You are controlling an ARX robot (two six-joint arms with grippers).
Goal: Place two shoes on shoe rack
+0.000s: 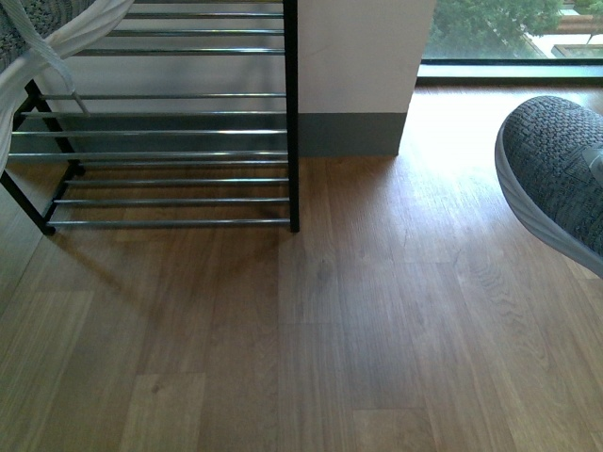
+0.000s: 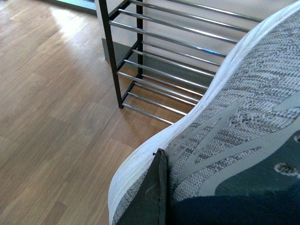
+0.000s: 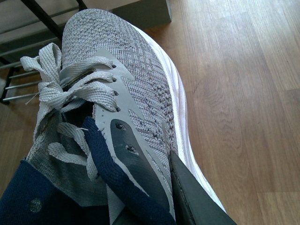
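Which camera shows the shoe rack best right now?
The front view: the shoe rack shows several tiers of chrome bars and its black end post. The left wrist view shows one end, partly hidden by a sneaker. The right wrist view catches only a sliver beyond the other sneaker.

No readable text, label or brand anywhere.

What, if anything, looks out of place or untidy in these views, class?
The laces on the right sneaker are loose and splayed out to one side instead of pulled snug. Nothing else stands out: the shoe rack stands straight, and the left sneaker looks undamaged.
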